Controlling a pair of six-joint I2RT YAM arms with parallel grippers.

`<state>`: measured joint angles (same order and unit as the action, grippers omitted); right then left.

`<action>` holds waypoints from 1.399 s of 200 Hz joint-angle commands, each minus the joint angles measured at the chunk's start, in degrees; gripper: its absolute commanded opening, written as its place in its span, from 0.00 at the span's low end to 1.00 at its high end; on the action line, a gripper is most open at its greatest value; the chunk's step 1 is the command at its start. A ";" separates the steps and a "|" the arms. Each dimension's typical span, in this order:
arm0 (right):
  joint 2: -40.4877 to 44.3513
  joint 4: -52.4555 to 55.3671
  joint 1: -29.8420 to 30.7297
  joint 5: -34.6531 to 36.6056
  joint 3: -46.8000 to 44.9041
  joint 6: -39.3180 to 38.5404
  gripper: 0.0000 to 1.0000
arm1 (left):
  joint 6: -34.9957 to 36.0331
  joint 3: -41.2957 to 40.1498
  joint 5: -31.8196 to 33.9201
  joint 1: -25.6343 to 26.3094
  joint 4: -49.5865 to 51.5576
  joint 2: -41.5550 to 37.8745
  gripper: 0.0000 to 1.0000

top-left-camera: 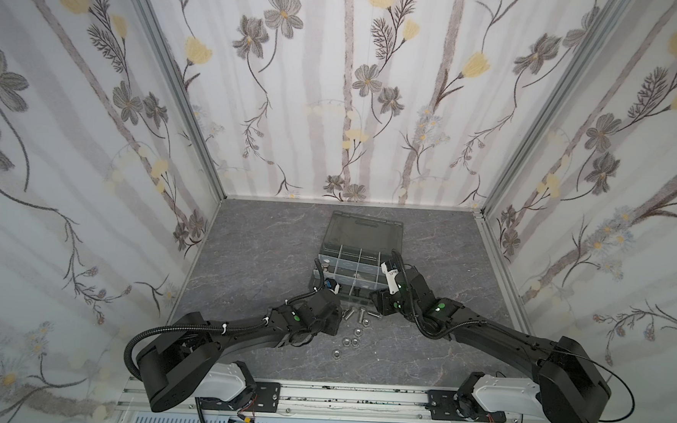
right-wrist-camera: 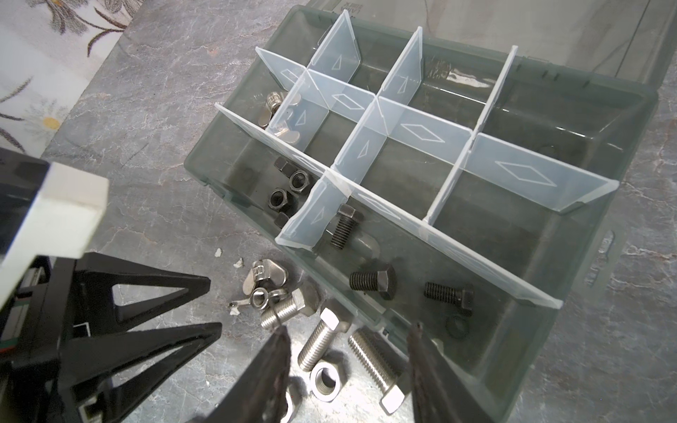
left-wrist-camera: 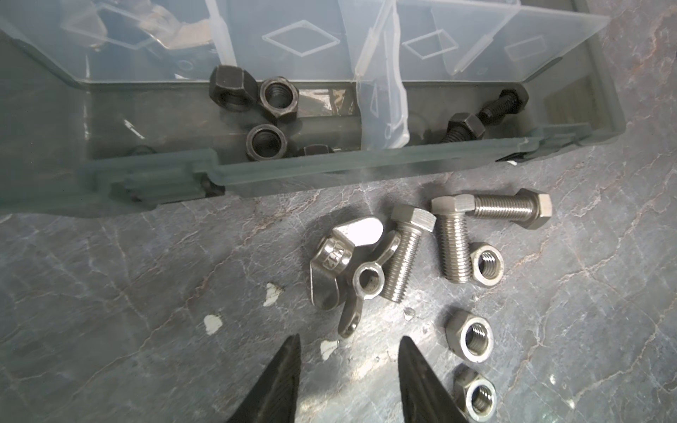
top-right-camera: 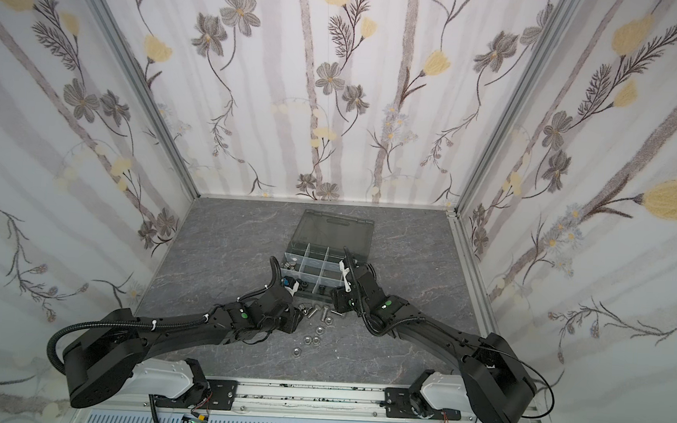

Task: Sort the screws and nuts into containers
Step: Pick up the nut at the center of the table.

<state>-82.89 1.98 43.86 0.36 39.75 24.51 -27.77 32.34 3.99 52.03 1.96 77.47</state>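
The dark grey organiser case (top-left-camera: 328,255) (right-wrist-camera: 513,351) lies open; its containers are split by pale dividers. Black nuts (left-wrist-camera: 266,141) (right-wrist-camera: 282,197) fill one front compartment, and black screws (left-wrist-camera: 462,128) (right-wrist-camera: 373,282) the one beside it. Before the case lie silver screws (left-wrist-camera: 406,252) (right-wrist-camera: 318,342) (top-left-camera: 353,312) and silver nuts (left-wrist-camera: 470,338) (right-wrist-camera: 326,381) (top-right-camera: 318,330). My left gripper (left-wrist-camera: 350,340) is open low over bare table, just short of two silver wing nuts (left-wrist-camera: 337,256). Over the silver screws my right gripper (right-wrist-camera: 348,327) is open, holding nothing.
The smoky lid (top-left-camera: 363,229) lies flat behind the case. Wing nuts (right-wrist-camera: 274,106) sit in the left end compartment of the middle row. White flecks (left-wrist-camera: 212,324) dot the stone-patterned table. The two wrists stand close together over the pile. Flowered walls enclose three sides; a metal rail (top-left-camera: 339,395) runs along the front.
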 commanded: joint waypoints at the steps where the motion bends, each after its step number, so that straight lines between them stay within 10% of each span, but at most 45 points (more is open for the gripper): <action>1: -0.35 -2.01 0.00 -0.89 1.10 -0.25 0.52 | 1.87 0.85 0.19 0.07 -0.81 1.46 0.45; 280: 7.90 0.74 -0.68 2.74 -3.16 1.33 0.52 | 2.52 3.36 -4.49 1.37 -0.99 5.55 0.00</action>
<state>-75.68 2.87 43.38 1.91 36.97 26.04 -23.81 36.16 0.38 53.32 1.76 84.88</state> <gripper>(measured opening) 0.517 0.057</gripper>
